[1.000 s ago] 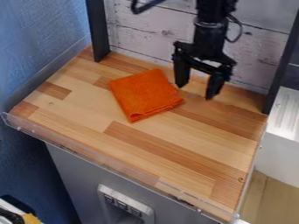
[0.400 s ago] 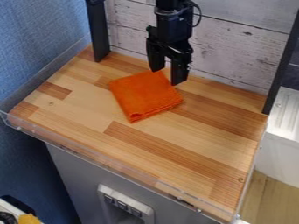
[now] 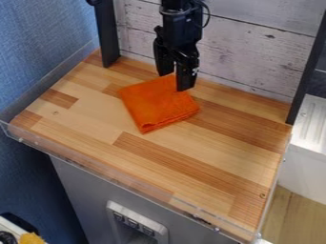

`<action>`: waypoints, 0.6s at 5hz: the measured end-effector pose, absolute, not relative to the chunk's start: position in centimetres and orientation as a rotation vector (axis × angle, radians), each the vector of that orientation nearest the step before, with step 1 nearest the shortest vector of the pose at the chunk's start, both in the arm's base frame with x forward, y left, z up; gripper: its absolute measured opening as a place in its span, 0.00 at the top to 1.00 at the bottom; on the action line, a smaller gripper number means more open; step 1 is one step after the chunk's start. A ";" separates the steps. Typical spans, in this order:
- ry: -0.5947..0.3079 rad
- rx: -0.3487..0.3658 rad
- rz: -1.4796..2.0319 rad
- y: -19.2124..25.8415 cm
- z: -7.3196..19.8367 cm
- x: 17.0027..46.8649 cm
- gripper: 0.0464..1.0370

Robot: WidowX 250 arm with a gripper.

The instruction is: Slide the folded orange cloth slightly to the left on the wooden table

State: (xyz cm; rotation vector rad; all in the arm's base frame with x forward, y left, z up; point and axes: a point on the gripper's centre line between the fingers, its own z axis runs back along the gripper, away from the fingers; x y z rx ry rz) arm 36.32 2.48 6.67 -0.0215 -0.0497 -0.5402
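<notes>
The gripper [image 3: 176,81], its fingers parted, has swung toward the blue wall [image 3: 41,35] and now hangs over the far edge of the orange cloth [image 3: 155,107], which lies unmoved beneath and in front of it on the wooden worktop [image 3: 210,152], contact unclear.

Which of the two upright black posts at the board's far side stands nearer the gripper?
The post on the picture's left, by the blue wall; the other post, at the picture's right, stands farther from the gripper.
</notes>
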 end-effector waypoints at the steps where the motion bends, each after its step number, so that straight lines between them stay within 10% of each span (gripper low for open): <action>1: -0.023 -0.024 -0.570 2.8 6.9 36.0 0.04; 2: -0.008 -0.023 -0.593 3.1 7.6 36.5 0.07; 3: 0.024 -0.030 -0.604 3.6 7.3 36.4 0.35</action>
